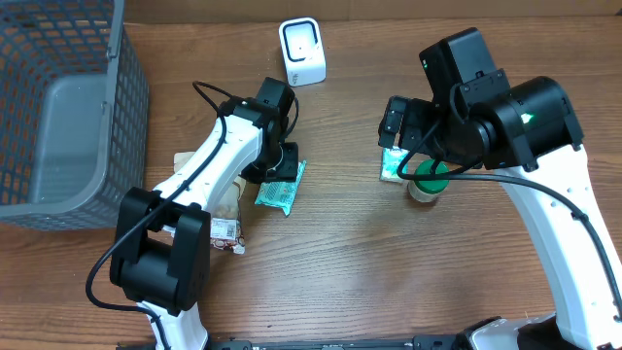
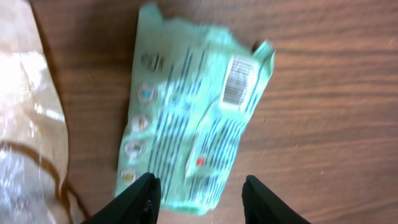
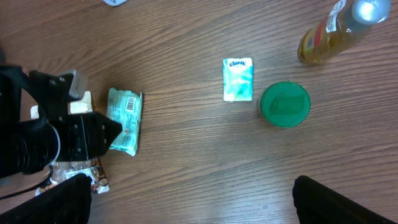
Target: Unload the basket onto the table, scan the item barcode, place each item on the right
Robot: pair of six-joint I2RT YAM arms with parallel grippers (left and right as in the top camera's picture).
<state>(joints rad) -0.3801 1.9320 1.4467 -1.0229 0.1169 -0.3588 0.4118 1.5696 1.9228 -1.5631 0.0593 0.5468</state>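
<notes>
Left wrist view puts the green packet (image 2: 186, 118) mid-frame, flat on the table (image 2: 336, 124), with its barcode (image 2: 236, 82) face up toward the upper right. It looks light, soft and crinkly, probably slippery; pinching the lower end, clear of the barcode, seems best. The left claw (image 2: 202, 182) hovers above that end, partly open, gripping nothing. The right claw (image 3: 189, 183) gapes wide, empty. A white scanner (image 1: 302, 51) stands at the overhead's upper middle.

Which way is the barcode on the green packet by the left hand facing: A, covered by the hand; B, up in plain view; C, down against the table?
B: the barcode shows on the upturned face of the green packet, clear of the left hand.
</notes>
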